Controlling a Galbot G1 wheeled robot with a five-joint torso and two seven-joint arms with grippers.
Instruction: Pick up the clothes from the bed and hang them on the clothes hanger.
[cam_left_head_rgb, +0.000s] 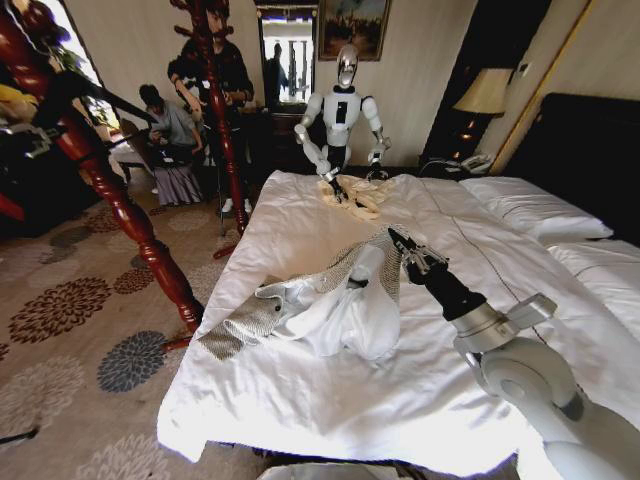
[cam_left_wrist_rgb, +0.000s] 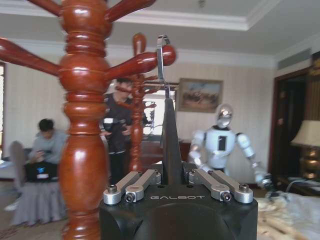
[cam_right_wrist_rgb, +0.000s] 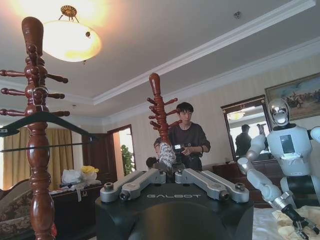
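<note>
Grey-beige jacket (cam_left_head_rgb: 330, 285) pinched in closed right hand (cam_left_head_rgb: 403, 243) above bed (cam_left_head_rgb: 300, 400).

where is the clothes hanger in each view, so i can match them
Head view: the clothes hanger is a black arm at upper left, beside the coat stand's pole.
Left wrist view: the hanger stands edge-on at centre, rising out of the left gripper, its metal hook over a peg.
Right wrist view: the hanger spreads across the stand at left.
Shared landmark: the red wooden coat stand.
</note>
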